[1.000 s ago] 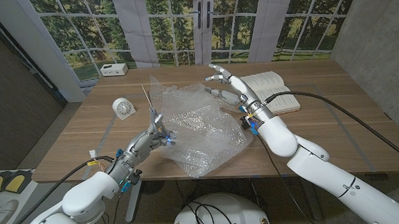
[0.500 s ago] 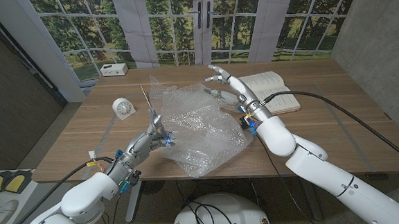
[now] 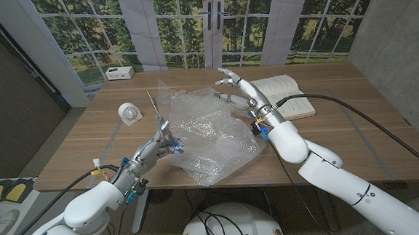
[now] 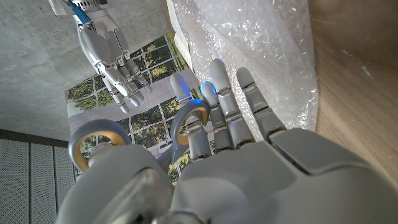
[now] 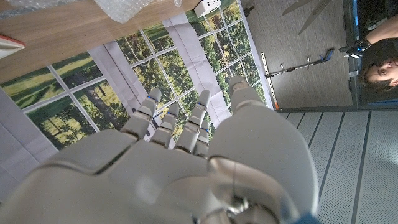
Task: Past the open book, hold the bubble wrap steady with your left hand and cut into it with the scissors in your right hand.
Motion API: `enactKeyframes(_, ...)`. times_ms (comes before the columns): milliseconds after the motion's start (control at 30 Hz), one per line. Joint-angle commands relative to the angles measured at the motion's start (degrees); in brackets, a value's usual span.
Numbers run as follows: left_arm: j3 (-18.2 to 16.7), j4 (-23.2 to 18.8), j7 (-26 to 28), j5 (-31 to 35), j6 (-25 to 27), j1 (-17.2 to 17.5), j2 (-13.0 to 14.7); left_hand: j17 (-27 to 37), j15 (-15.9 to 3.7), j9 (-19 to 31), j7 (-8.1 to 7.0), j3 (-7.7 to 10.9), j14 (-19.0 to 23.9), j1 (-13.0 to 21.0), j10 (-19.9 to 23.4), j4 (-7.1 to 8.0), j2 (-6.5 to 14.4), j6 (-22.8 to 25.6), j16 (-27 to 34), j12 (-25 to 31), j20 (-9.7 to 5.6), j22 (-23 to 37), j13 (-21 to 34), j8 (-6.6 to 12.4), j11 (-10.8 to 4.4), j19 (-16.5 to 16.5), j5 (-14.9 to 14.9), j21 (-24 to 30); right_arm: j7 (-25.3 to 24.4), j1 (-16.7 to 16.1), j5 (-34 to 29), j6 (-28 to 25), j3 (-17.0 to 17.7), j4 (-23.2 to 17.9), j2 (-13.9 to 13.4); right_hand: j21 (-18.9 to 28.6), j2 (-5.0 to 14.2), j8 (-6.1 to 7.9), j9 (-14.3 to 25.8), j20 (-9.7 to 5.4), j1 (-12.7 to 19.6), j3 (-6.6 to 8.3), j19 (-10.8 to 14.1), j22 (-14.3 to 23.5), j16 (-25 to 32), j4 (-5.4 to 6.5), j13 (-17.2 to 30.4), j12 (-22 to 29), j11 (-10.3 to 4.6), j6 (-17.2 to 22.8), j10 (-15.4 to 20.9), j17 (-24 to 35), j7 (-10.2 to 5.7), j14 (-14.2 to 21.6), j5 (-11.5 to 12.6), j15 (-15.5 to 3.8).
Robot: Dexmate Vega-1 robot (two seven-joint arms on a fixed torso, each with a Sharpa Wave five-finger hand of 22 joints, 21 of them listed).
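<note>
Crinkled bubble wrap [image 3: 210, 135] covers my wooden table [image 3: 357, 145] before windows. Left hand [image 3: 156, 146] grips the scissors [image 3: 160, 120]; right hand [image 3: 238, 90] hovers released near the book [image 3: 290, 98].

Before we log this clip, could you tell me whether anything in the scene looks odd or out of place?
Yes: the scissors are in the left hand, not the right as the task says. The right hand hovers open above the bubble wrap, holding nothing. The wrap lies crumpled beside the open book.
</note>
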Motion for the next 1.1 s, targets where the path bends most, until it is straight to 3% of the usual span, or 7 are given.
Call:
enactKeyframes(33, 0.0, -0.14, -0.29, 0.3, -0.57, 0.38, -0.09, 0.07, -0.08, 0.26, 3.92, -1.64, 0.14, -0.04, 0.31, 1.7, 0.05, 0.62, 0.5, 0.25, -0.04, 0.15, -0.09, -0.17, -0.21, 0.55, 0.24, -0.26, 1.56, 0.95, -1.27, -2.48, -1.13, -1.23, -0.72, -0.01, -0.01, -0.13, 0.07, -0.5, 0.51, -0.03, -0.03, 0.2, 0.28, 0.39, 0.28, -0.44, -0.12, -0.28, -0.48, 0.26, -0.47, -0.64, -0.14, -5.69)
enactKeyframes(1100, -0.19, 0.35, -3.07, 0.24, -1.52, 0.66, 0.99, 0.21, -0.23, 0.94, 4.06, -1.58, -1.06, 0.38, -0.39, 2.0, 0.32, -0.06, 0.5, -0.01, -0.24, 0.24, -0.07, -1.57, -0.26, 0.28, 0.37, -1.25, 5.56, 4.58, -5.58, -7.91, -3.88, -3.98, -2.23, -0.07, 0.1, -0.32, 0.08, 0.09, 0.65, -0.03, -0.3, 0.2, 0.26, 0.43, 0.41, -1.21, 0.2, -0.94, -1.21, 0.28, -0.26, -1.27, -0.41, -5.44)
